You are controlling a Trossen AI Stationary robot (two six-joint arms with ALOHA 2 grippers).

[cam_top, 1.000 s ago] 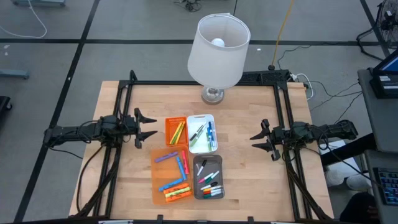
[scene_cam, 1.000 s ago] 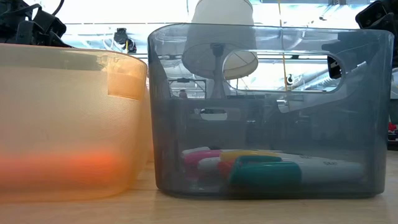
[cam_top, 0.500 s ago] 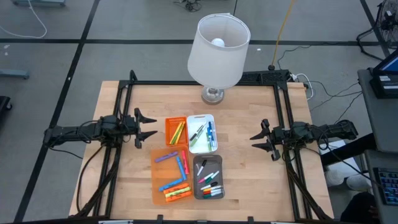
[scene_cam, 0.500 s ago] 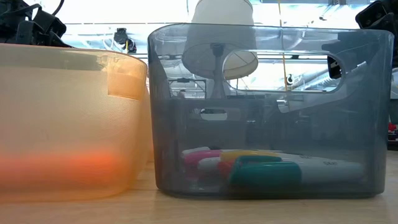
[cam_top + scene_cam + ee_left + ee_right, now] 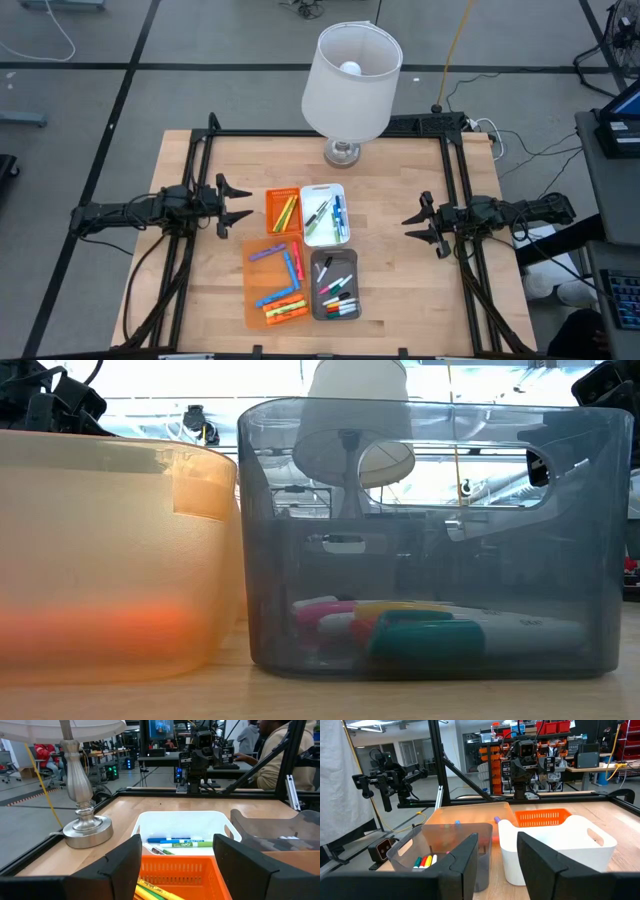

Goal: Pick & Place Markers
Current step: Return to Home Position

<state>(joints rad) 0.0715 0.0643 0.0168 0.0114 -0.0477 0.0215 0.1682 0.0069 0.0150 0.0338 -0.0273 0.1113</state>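
I count four containers grouped mid-counter [image 5: 200, 290], in front of one white-shaded lamp [image 5: 352, 80]: a small orange basket [image 5: 283, 211], a white bin [image 5: 325, 214] touching its side, a larger translucent orange tray [image 5: 262, 283] and a grey bin [image 5: 319, 262] nearer the front edge. All the markers [image 5: 337, 297] I can see lie inside these four.

The basket holds a few yellow and green ones. The white bin has at least three: one blue, one green and a darker one. In the orange tray I make out one purple, two blue, one pink-red and a tight cluster of orange that I can't separate. The grey bin carries a mixed handful; through its wall in the low view I see pink, yellow, a teal cap and a white barrel. The print on that barrel is too small for me to read, and no other writing is legible.

The left gripper [image 5: 232, 203] hangs over the counter's left side and the right gripper [image 5: 418, 228] over its right. Both sit well apart from the containers, each with its jaws spread and holding nothing.
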